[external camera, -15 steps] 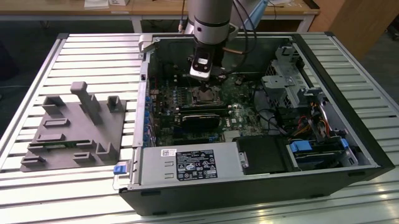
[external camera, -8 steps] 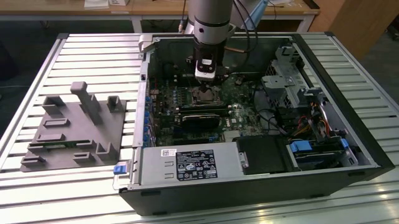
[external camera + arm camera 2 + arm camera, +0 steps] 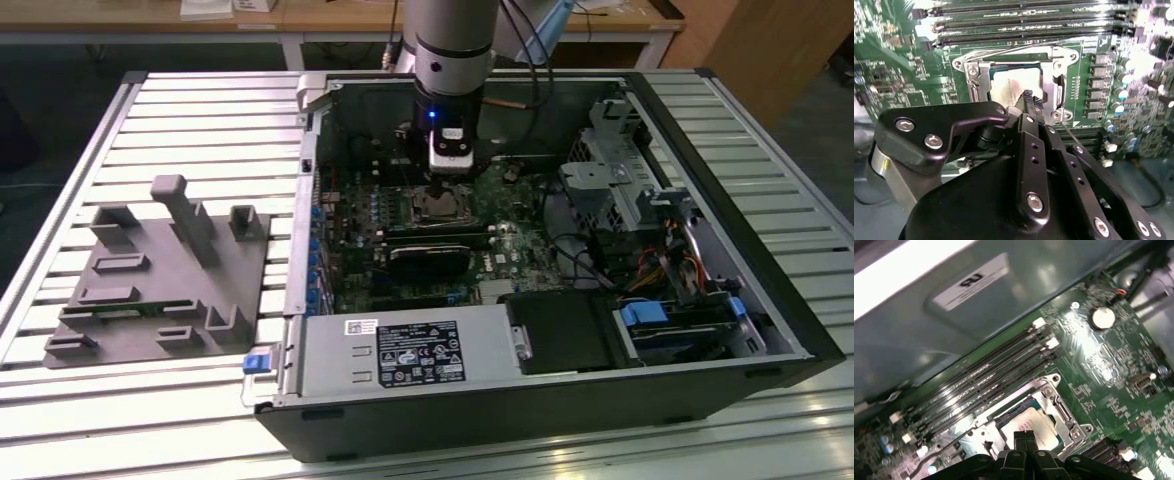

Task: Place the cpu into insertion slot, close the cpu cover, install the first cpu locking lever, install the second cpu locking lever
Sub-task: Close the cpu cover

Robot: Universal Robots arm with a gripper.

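The cpu lies flat in the insertion slot, its silvery top showing inside the metal rim. In the first wrist view the cpu sits within the same slot frame. My gripper hangs just above the chip's edge with its dark fingertips pressed together and nothing between them. They meet over the chip in the first wrist view too. In the exterior view the gripper points down at the slot in the middle of the green motherboard. A thin lever rod runs along the slot's side.
Long memory slots lie right beside the socket. A black rectangular module sits close to the slot. The case walls, drive cage and power supply enclose the board. A grey fixture stands on the slatted table at the exterior view's left.
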